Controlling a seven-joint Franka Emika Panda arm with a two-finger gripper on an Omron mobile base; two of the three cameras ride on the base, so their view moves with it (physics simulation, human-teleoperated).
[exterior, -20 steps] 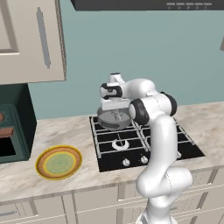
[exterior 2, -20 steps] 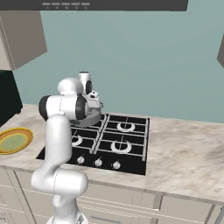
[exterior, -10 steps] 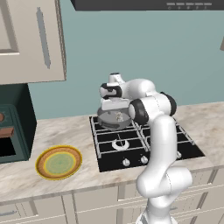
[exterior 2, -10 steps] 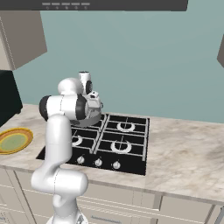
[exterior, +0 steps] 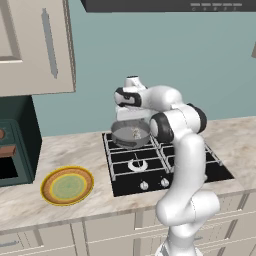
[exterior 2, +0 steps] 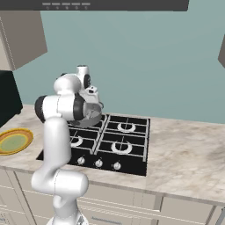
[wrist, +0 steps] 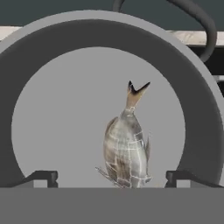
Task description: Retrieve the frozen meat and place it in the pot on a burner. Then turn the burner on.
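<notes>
- Here, my end effector hangs straight above the pot, its two dark fingertips spread wide and holding nothing.
- The frozen meat, a pale grey-white, fish-shaped lump with a dark forked tail, lies on the pot's flat grey floor, between my fingertips and apart from both.
- In the left base view the pot sits on the rear left burner of the black cooktop, with the meat a small pale speck inside it.
- The front left burner shows its whitish ring under the black grating, and small silver knobs line the cooktop's front edge.
- The surface is a pale marbled stone, running either side of the cooktop over beige cabinet fronts.
- A yellow-rimmed green plate rests on the surface left of the cooktop, well apart from the pot.
- The wall behind is a flat teal; a beige wall cupboard hangs at upper left, and a dark range hood spans the top.
- A dark green appliance stands at the surface's far left.
</notes>
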